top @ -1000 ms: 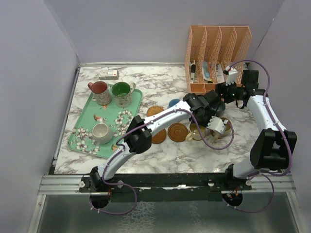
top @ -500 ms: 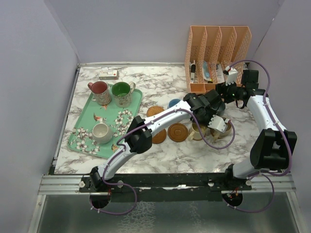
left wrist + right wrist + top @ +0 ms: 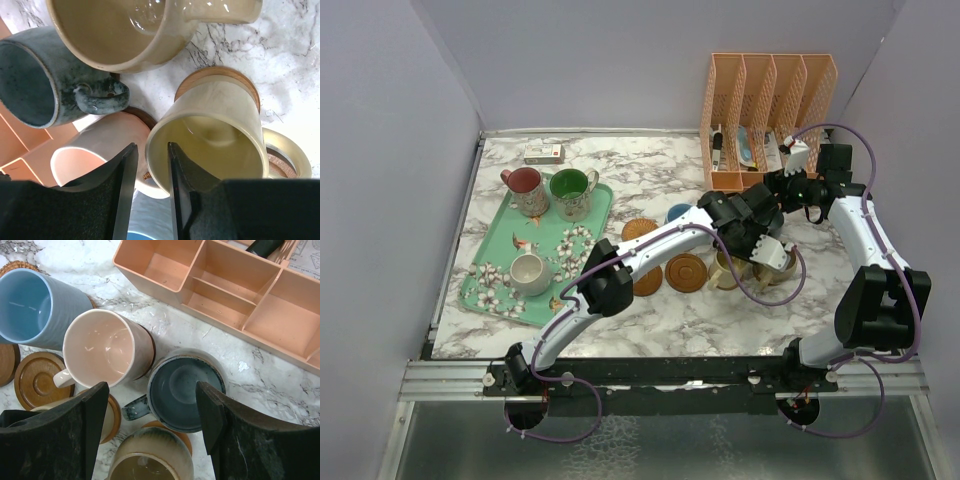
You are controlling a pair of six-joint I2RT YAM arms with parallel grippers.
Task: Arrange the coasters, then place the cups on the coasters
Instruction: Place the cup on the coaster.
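The yellow cup [image 3: 220,130] stands on a coaster [image 3: 200,76]. My left gripper [image 3: 150,165] straddles its rim, slightly open, one finger inside and one outside with a gap. Around it stand the tan cup [image 3: 120,30], dark grey-teal cup [image 3: 30,80] and pink cup [image 3: 95,150]. My right gripper [image 3: 151,390] hangs open above the dark grey-teal cup [image 3: 185,390], holding nothing. The blue cup [image 3: 30,305] and pink cup [image 3: 102,347] sit on coasters. An empty coaster [image 3: 686,272] and another [image 3: 647,280] lie to the left. Red [image 3: 525,189], green [image 3: 570,192] and cream [image 3: 528,272] cups stand on the tray.
The mint-green floral tray [image 3: 490,290] lies at the left. A peach desk organizer [image 3: 770,90] stands at the back right, close behind the cups. A small box [image 3: 543,153] lies near the back wall. A further coaster [image 3: 639,229] is beside the blue cup.
My left gripper's jaws have parted from the yellow cup's rim, and the wrist has shifted slightly. The right arm has not moved.
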